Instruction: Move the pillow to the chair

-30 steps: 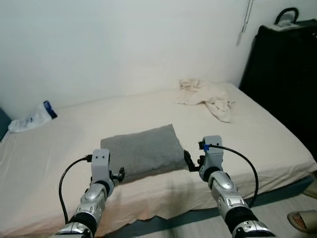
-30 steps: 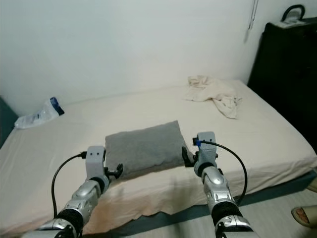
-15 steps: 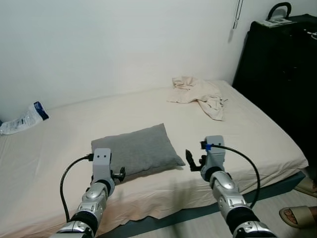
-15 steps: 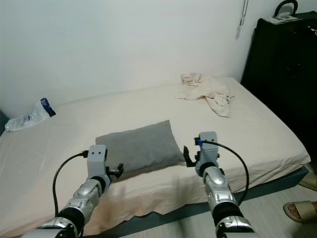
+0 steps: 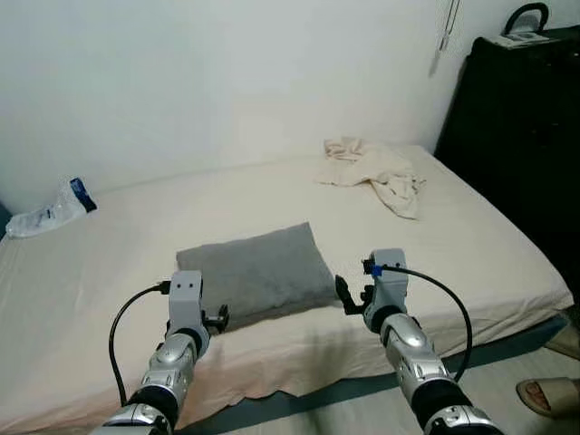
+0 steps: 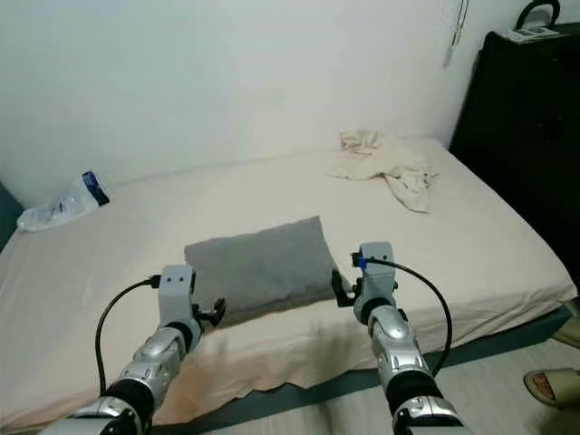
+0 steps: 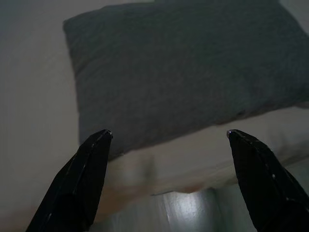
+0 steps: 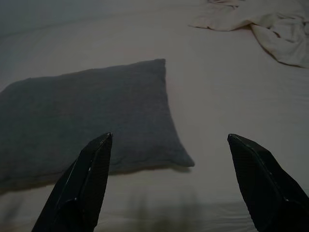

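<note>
Soft, even, slightly hazy head views; dim, murky, underexposed wrist views.

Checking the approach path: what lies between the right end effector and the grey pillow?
Only bare cream bedsheet, as the right wrist view shows: the open right end effector faces the pillow, not touching it.

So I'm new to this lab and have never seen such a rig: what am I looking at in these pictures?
A humanoid robot stands at a bed. Two pictures come from its head cameras, two from cameras on its wrists looking along its black fingers. Its left gripper and right gripper hover open at either end of a grey pillow, holding nothing. Also on the bed lie a crumpled beige cloth and a plastic packet. A dark cabinet stands at the right.
</note>
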Robot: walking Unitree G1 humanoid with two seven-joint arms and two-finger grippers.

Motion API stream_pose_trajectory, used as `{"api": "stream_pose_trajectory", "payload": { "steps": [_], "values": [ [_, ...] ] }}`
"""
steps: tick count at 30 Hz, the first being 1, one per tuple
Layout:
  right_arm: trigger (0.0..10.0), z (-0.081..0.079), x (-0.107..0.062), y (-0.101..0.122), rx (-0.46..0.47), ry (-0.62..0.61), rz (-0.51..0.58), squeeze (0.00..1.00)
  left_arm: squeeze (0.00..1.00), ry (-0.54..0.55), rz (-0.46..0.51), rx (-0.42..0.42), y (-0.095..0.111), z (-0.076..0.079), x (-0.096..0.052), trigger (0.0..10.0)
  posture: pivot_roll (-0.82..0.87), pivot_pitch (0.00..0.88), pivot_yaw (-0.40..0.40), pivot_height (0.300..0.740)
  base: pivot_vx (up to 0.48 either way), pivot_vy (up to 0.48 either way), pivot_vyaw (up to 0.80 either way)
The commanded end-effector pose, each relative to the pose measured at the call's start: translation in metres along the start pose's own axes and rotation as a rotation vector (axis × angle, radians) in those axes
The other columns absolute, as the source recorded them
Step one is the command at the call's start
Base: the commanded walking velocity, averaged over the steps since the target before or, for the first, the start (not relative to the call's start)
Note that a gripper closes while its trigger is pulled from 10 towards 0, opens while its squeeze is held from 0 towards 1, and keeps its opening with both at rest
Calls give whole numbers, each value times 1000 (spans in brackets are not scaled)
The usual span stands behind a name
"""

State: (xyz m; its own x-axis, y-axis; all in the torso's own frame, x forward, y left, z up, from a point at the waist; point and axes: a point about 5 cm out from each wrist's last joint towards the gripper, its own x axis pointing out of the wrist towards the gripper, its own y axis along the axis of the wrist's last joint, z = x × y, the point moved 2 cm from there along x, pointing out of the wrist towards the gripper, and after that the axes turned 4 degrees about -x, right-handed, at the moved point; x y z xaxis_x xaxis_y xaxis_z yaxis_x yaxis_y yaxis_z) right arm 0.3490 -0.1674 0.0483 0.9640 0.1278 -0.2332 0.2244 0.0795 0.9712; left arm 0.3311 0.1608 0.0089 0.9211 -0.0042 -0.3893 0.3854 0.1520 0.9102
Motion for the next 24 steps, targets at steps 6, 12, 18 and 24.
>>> {"api": "stream_pose_trajectory", "payload": {
  "steps": [6,12,18,24],
  "values": [
    [10000,-5,-1,-3,8,15,-12,0,0,7,-1,-6,1,-5,0,10000,-142,49,90,740,322,0,0],
    [10000,-5,-2,-6,-26,24,-24,0,0,-1,-2,-8,1,-4,0,10000,-142,47,91,740,321,0,0],
    [10000,-3,-3,-7,-53,27,-29,0,0,-2,0,-16,1,-3,0,10000,-142,47,91,740,305,0,0],
    [10000,1,-6,-13,-102,29,-52,0,0,6,4,-36,1,-4,0,10000,-148,37,91,740,0,0,0]
  ]
}}
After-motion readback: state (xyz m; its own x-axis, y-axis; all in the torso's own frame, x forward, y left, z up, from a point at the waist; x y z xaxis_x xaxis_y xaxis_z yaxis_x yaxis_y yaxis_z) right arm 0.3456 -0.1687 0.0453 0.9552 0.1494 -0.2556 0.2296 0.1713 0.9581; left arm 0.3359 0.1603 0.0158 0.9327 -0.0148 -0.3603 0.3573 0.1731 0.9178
